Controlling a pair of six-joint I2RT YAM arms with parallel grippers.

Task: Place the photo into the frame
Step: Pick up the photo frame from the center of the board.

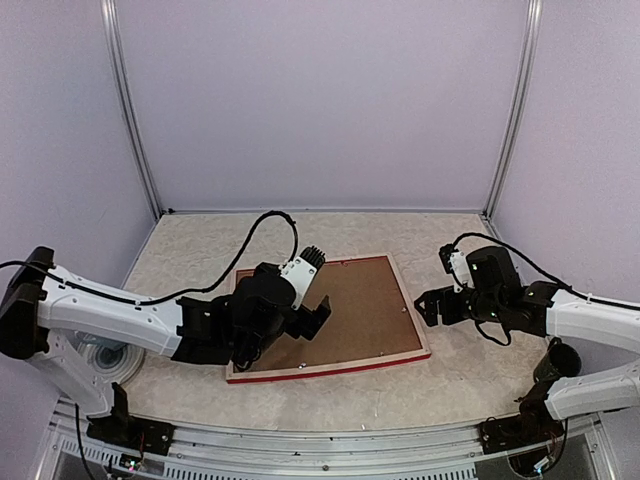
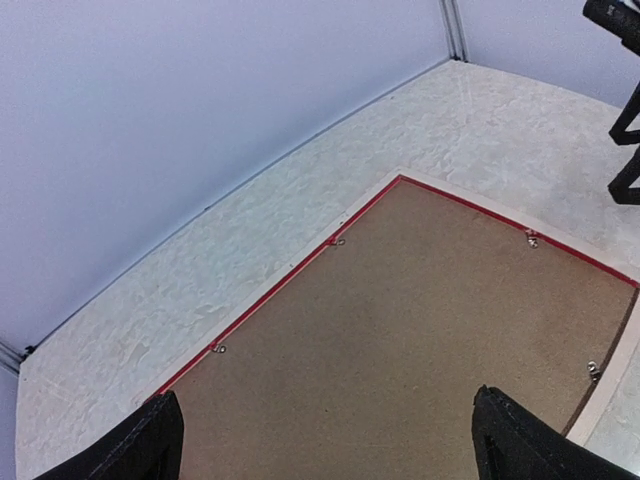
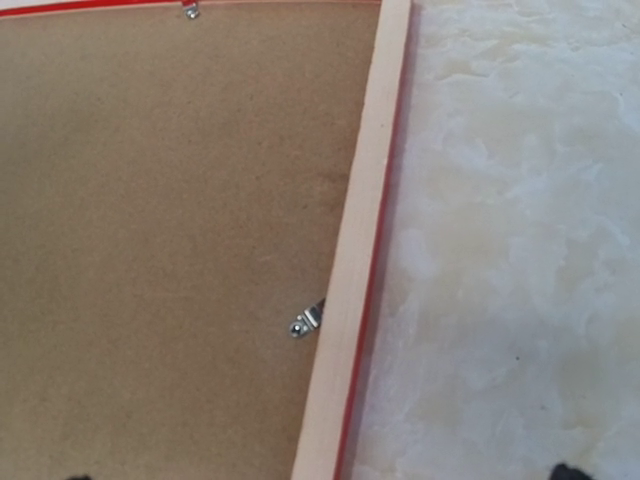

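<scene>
- Cream marbled tabletop [image 1: 455,385] fills the floor of the cell, with pale lilac walls around it.
- Large rectangular frame [image 1: 408,300] lies flat at the table's centre. Its glossy red face is down and its pale wood back is up. The long sides run roughly from 9 to 3 o'clock, slightly skewed.
- Brown hardboard backing panel [image 1: 360,310] sits inside the frame's recess.
- Left gripper [image 1: 312,318] hangs over the panel's 9 o'clock part, black fingers [image 2: 150,445] spread wide with nothing between them.
- Right gripper [image 1: 428,308] sits at the frame's 3 o'clock, just beside the wood rail and over the table. Its jaws are wide apart and empty.
- Small silver metal clips [image 3: 305,322] line the frame's inner edge and reach onto the panel. The left wrist view shows 4 and the right wrist view shows 2.
</scene>
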